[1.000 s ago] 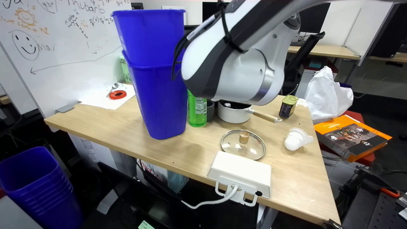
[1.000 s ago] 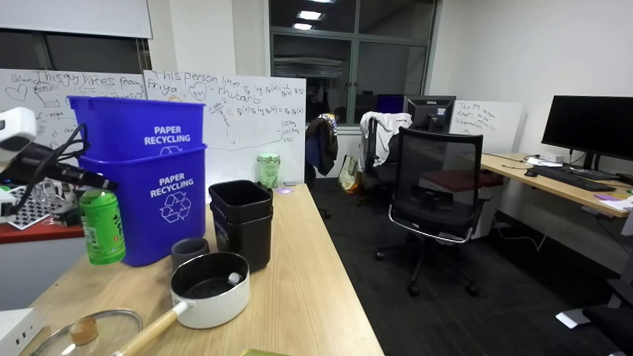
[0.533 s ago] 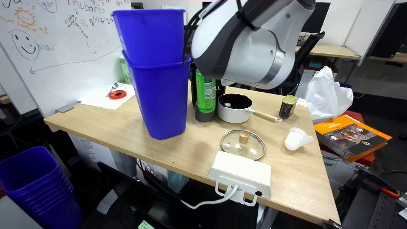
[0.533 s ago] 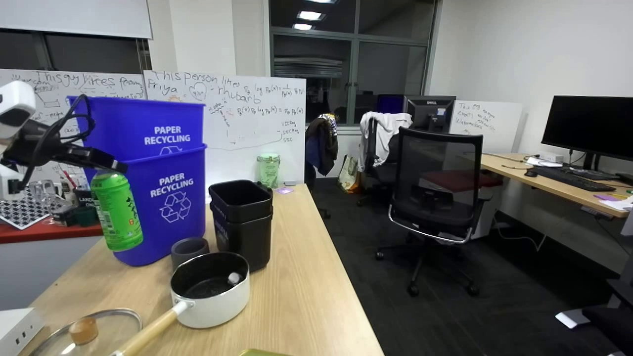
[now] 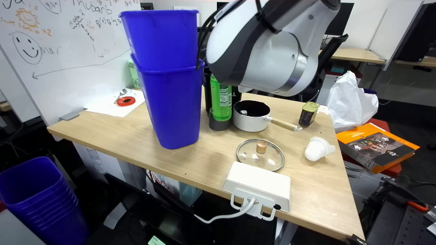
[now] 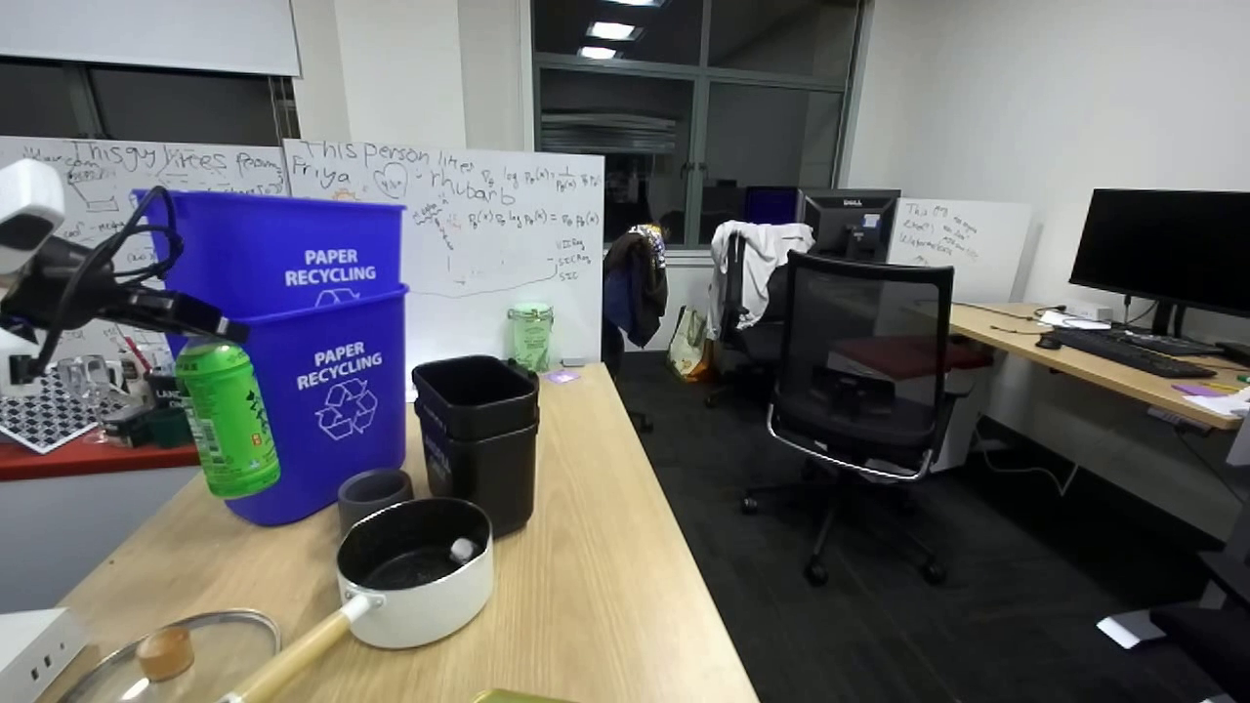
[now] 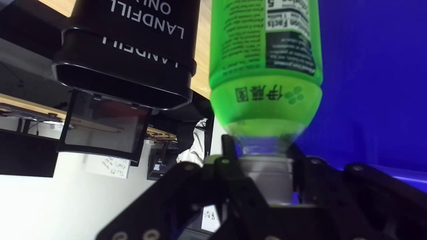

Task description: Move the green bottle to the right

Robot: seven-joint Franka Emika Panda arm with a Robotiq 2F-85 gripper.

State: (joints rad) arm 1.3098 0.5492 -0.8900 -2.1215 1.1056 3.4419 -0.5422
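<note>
The gripper [image 7: 262, 148] clasps the green bottle [image 6: 231, 420] by its neck, holding it above the wooden table [image 6: 605, 605], near the blue recycling bins [image 6: 337, 405]. In an exterior view a white saucepan [image 6: 430, 610] stands to the right, a glass lid [image 6: 223, 646] lies at near left. Farther right, a mesh chair [image 6: 864, 327] stands on dark carpet [image 6: 908, 644]; whiteboards [image 6: 469, 264] line the far side.
</note>
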